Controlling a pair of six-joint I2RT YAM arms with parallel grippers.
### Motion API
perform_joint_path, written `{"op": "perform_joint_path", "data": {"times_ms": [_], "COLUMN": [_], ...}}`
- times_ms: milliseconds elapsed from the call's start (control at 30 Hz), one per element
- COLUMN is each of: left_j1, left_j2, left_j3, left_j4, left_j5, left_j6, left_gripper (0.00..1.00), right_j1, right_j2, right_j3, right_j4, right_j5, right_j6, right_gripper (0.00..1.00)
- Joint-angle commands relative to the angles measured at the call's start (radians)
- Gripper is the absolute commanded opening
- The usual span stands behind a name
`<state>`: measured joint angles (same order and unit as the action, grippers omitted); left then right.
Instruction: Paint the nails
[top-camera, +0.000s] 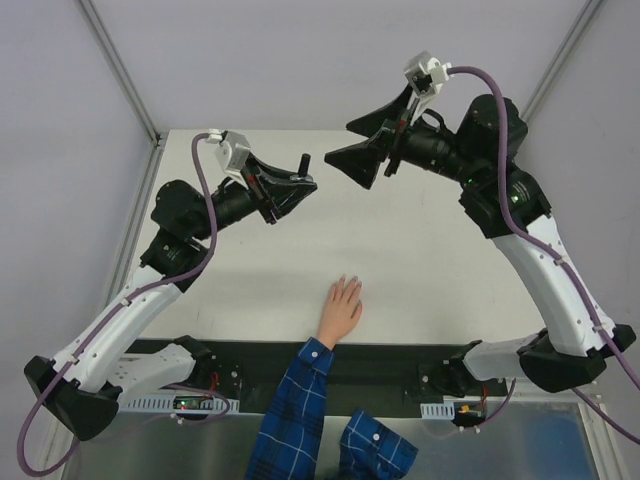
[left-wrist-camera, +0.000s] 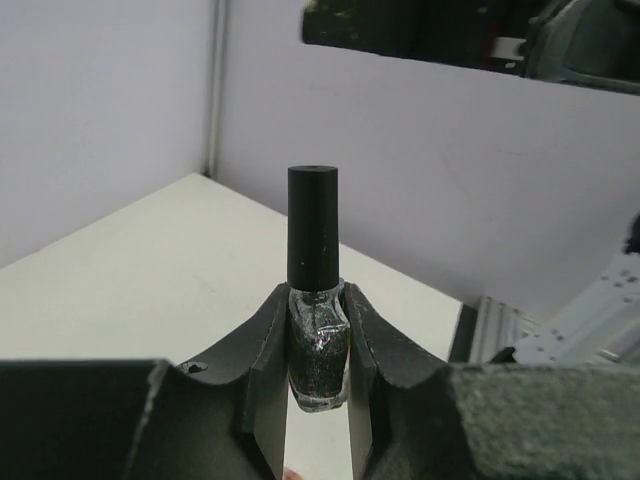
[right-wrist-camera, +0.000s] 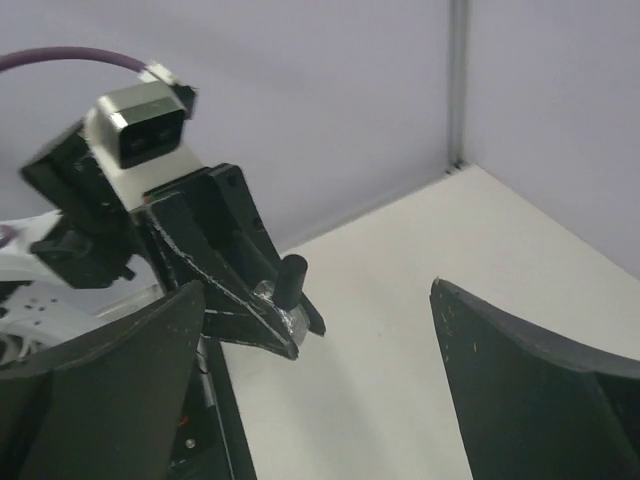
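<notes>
A small dark glitter nail polish bottle (left-wrist-camera: 318, 350) with a tall black cap (left-wrist-camera: 312, 225) stands upright between the fingers of my left gripper (left-wrist-camera: 316, 300), which is shut on its glass body. In the top view this gripper (top-camera: 305, 185) holds the bottle (top-camera: 305, 165) above the table's back left. My right gripper (top-camera: 340, 140) hangs open just right of the bottle, facing it; its wrist view shows the bottle (right-wrist-camera: 288, 300) ahead, between its spread fingers (right-wrist-camera: 530, 380). A hand (top-camera: 340, 310) in a blue plaid sleeve (top-camera: 300, 400) lies flat near the front edge. Its nails (top-camera: 347, 286) are too small to make out.
The white table (top-camera: 430, 280) is walled by pale panels at the back and sides. Metal frame posts (top-camera: 120, 70) rise at the back corners. Both arm bases sit on a black strip (top-camera: 400, 355) at the near edge, either side of the sleeve.
</notes>
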<state>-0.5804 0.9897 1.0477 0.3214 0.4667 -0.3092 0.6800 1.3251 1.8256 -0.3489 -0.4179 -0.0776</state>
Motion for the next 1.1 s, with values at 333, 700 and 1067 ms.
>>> {"op": "perform_joint_path", "data": {"times_ms": [333, 700, 1067], "left_j1": [0.09, 0.109, 0.148], "left_j2": [0.004, 0.038, 0.075], "left_j3": [-0.071, -0.055, -0.022], "left_j4": [0.513, 0.582, 0.651], "left_j5": [0.383, 0.402, 0.412], "left_j6": [-0.494, -0.551, -0.636], "left_gripper": [0.0, 0.0, 0.0], "right_j1": [-0.082, -0.063, -0.022], "right_j2": [0.25, 0.313, 0.355], "right_j3": [-0.026, -0.071, -0.088], "right_j4": [0.8, 1.087, 1.22], "right_j5": [-0.739, -0.782, -0.791], "right_j6": [0.666, 0.894, 0.972], "right_gripper": [0.73, 0.6, 0.57]}}
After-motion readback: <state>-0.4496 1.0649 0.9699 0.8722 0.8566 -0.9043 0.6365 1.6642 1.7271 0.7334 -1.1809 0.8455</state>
